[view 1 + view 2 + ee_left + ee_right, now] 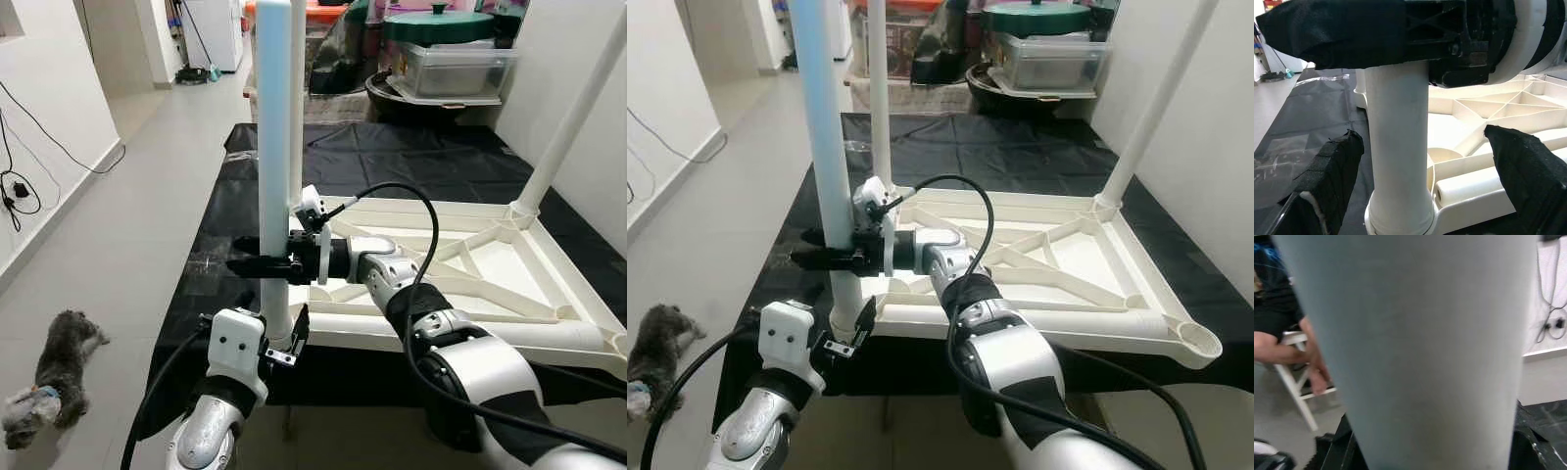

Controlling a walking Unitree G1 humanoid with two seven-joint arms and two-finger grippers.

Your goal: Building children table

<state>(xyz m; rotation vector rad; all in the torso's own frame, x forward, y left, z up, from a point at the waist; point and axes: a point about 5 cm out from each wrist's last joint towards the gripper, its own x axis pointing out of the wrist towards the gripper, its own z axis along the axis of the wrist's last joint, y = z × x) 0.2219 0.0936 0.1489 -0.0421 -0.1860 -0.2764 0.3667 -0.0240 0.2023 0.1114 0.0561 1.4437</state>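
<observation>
Right gripper (257, 264) fingers are clamping the white table leg (273, 147), standing upright in the upturned tabletop's (490, 259) corner socket. Left gripper (1425, 161) fingers are straddling its base, released. Leg looks light, stiff, slick plastic; grip low.

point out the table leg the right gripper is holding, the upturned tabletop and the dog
table leg (273, 127), left eye view, on the bare shaft above the right gripper (257, 264)
upturned tabletop (490, 259), left eye view, on a flat panel between the ribs
dog (57, 369), left eye view, on the middle of its body
</observation>
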